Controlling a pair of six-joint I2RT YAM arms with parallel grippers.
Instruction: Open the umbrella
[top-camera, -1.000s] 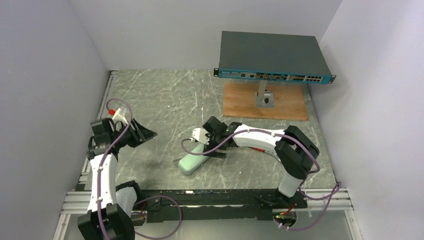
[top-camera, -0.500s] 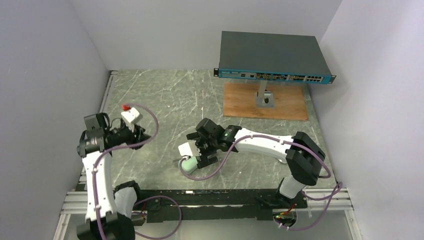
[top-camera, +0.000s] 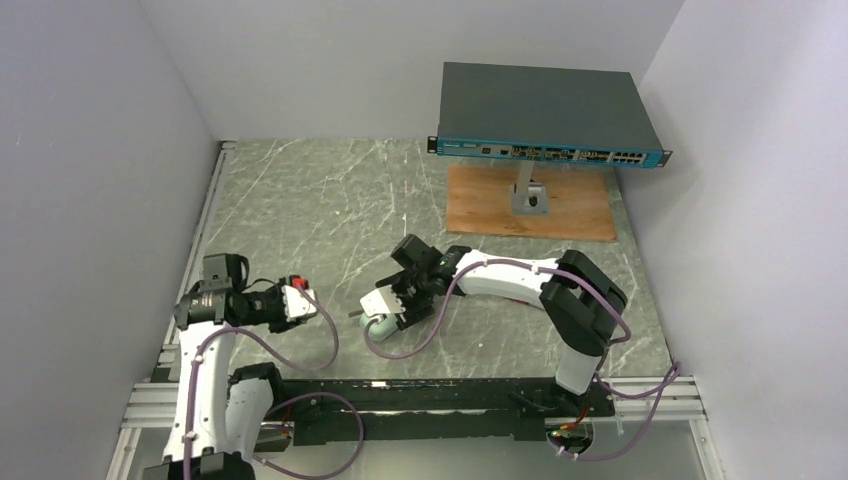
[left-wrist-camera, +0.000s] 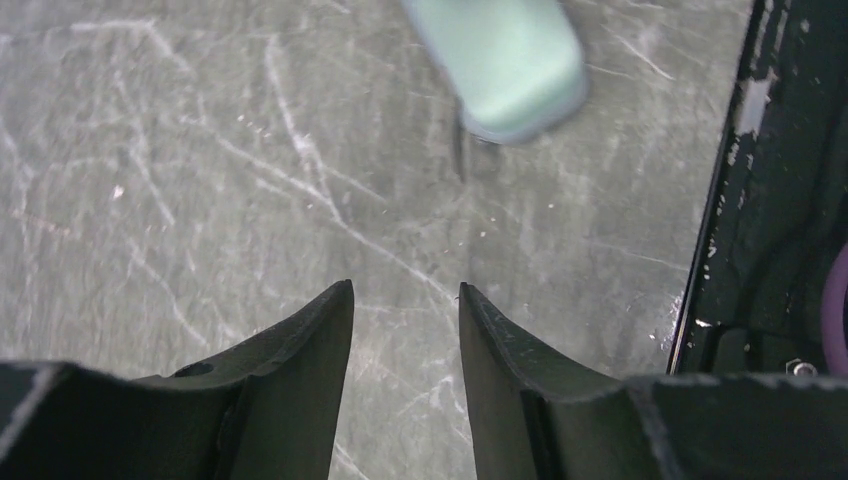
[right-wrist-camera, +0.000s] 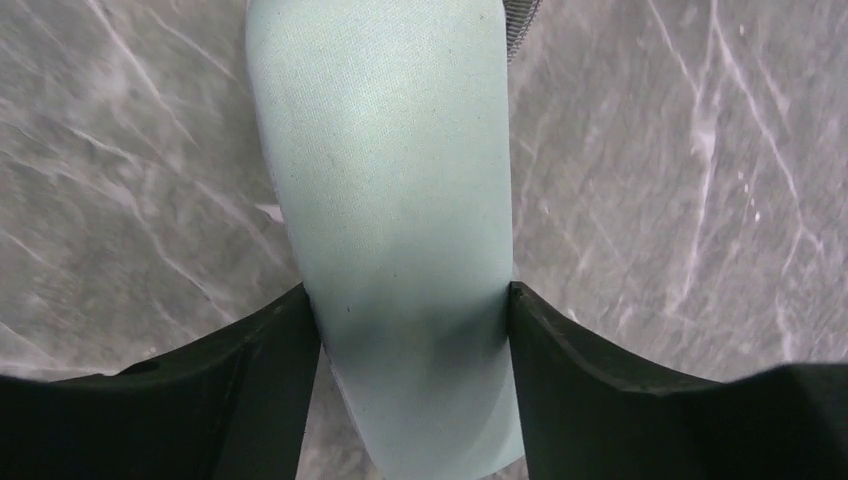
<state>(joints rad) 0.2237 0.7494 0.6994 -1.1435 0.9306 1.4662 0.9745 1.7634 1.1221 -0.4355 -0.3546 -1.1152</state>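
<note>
No lavender-white umbrella shows in any view. A mint-green oblong clamshell case (top-camera: 377, 330) lies on the grey marbled table (top-camera: 320, 200), near the front middle. My right gripper (top-camera: 388, 312) is closing on the case (right-wrist-camera: 390, 150), with one finger at each long side. My left gripper (top-camera: 305, 305) is open and empty, well above the table to the left of the case. In the left wrist view the left gripper (left-wrist-camera: 405, 290) points at the case's rounded end (left-wrist-camera: 500, 60), a short way ahead and apart from it.
A dark network switch (top-camera: 545, 115) stands on a post over a wooden board (top-camera: 480, 205) at the back right. A black rail (top-camera: 420, 395) runs along the near edge and shows beside the left gripper (left-wrist-camera: 760, 200). Grey walls close in both sides.
The left arm swung toward the near edge. The right gripper moved over the case and began closing on it; the case shifted slightly toward the near edge.
</note>
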